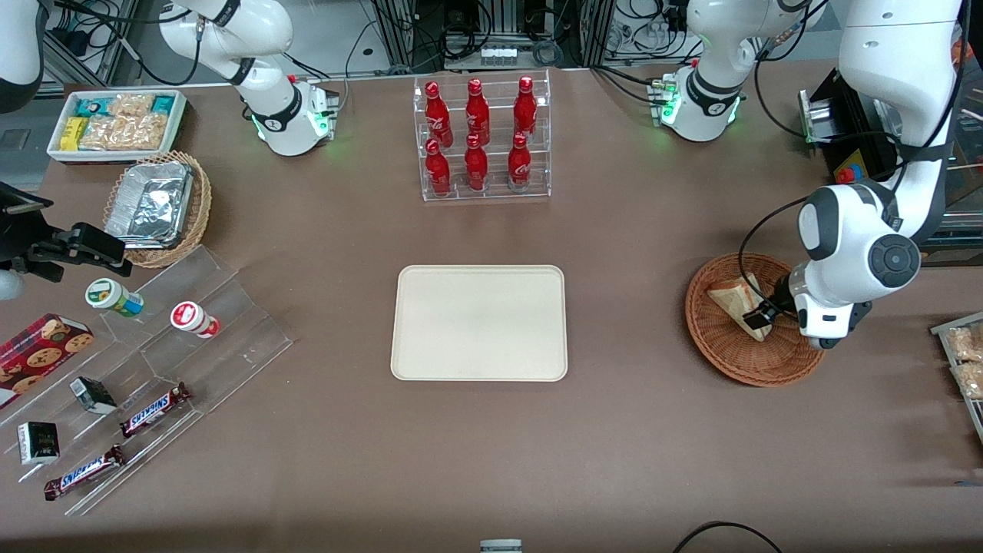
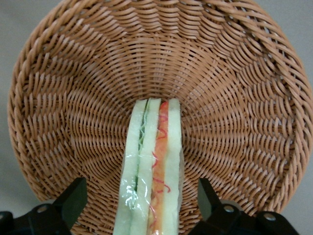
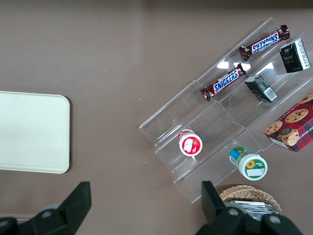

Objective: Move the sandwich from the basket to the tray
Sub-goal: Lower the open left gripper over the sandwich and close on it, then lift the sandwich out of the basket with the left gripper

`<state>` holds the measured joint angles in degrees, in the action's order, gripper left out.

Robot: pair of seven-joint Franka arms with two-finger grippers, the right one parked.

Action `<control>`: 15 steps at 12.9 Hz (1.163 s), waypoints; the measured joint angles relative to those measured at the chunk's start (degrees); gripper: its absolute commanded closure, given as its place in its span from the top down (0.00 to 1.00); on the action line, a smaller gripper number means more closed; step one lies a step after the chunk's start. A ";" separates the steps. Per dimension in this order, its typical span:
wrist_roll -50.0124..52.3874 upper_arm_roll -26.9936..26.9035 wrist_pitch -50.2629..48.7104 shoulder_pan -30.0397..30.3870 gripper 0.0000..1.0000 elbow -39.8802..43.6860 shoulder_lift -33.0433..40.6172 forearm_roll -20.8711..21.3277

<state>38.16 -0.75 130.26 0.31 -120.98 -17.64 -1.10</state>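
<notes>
Now sandwich (image 2: 154, 171) in basket (image 2: 244, 98), between open gripper (image 2: 142, 200) jaws, untouched.

Evenly lit from overhead — soft, short shadows under the tray (image 1: 479, 322) and basket (image 1: 749, 361). Glare on foil containers (image 1: 150, 203) and clear acrylic steps (image 3: 215, 122). Sharp on the sandwich (image 2: 154, 166) — gripper (image 2: 142, 208) open and slightly soft.

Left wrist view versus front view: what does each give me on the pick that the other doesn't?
Only the left wrist view shows the sandwich's red-orange and green filling and the open gripper with a finger apart from it on each side. Only the front view shows the tray, bare, toward the parked arm's end. Both show the sandwich inside the basket.
</notes>
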 measured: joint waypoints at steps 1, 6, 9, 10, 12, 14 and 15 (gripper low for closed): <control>0.15 0.02 1.07 -0.20 1.00 -0.60 -0.02 0.00; 0.29 0.02 5.13 -0.25 0.94 -4.79 -0.22 -0.01; 0.30 0.03 5.15 -0.45 0.76 -4.80 -0.68 -0.01; 0.30 0.03 5.15 -0.49 0.64 -4.80 -0.85 -0.01; 0.30 0.03 5.17 -0.53 0.36 -4.80 -1.06 -0.01; 0.30 0.03 5.12 -0.52 0.31 -4.49 -0.99 -0.01; 0.30 0.03 4.75 -0.52 0.29 -3.95 -0.88 -0.01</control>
<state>38.46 -0.73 135.01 -0.21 -124.92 -18.52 -1.12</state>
